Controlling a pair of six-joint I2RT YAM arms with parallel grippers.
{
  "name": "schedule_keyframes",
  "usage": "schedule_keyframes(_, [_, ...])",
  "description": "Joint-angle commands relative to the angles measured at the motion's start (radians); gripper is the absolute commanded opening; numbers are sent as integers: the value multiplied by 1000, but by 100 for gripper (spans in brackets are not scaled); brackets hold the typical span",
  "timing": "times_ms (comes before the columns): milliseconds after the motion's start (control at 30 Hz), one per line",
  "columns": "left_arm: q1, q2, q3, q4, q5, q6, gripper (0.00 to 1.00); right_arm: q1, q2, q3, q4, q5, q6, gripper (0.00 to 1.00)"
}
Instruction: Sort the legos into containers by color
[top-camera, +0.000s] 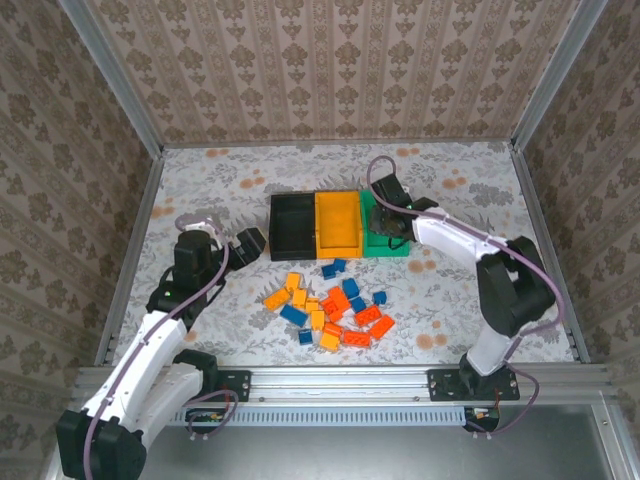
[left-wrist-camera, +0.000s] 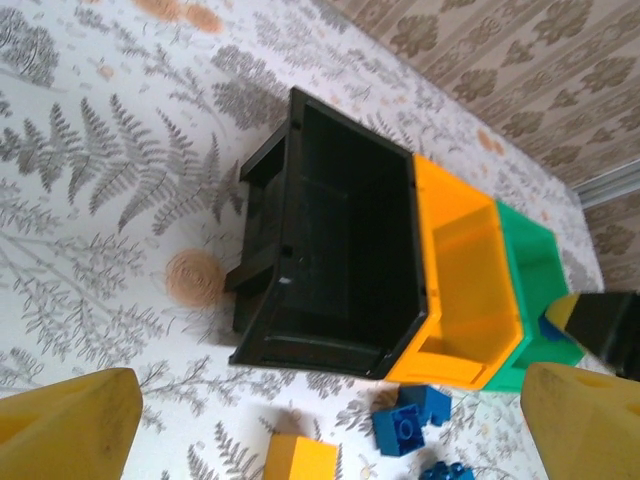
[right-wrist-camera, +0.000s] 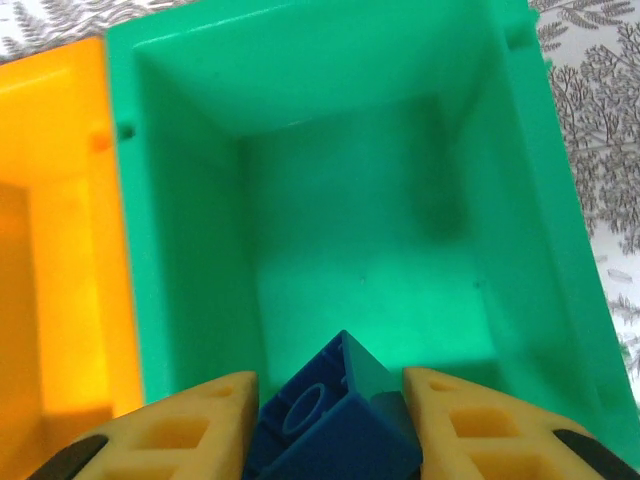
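Note:
Three containers stand joined in a row: black (top-camera: 290, 225), orange-yellow (top-camera: 338, 222) and green (top-camera: 378, 247). My right gripper (top-camera: 393, 228) hangs over the green bin (right-wrist-camera: 190, 250), shut on a blue lego (right-wrist-camera: 335, 420) that sits tilted between its fingers, above the bin's bare floor. My left gripper (top-camera: 250, 243) is open just left of the black bin (left-wrist-camera: 340, 230), with nothing between its fingers (left-wrist-camera: 70, 420). The remaining legos (top-camera: 330, 310), yellow-orange, red-orange and blue, lie in a loose pile on the table in front of the bins.
Two blue legos (left-wrist-camera: 410, 415) and a yellow one (left-wrist-camera: 298, 460) lie just before the black and orange bins (left-wrist-camera: 465, 270). Patterned walls and metal frame posts close in the table on three sides. Open tabletop lies behind and left of the bins.

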Motion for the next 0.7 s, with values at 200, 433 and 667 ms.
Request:
schedule_keyframes(200, [-13,36,32,-139,-10,51,97,-17,83,137,-54,27,2,65])
schedule_keyframes(433, [-206,182,54,-166,-80,122,92,-1,-46,18,-3,-7,22,67])
schedule_keyframes(667, [-455,490,177,-197,-350,227,82,10,-152,-120,40,-25,38,67])
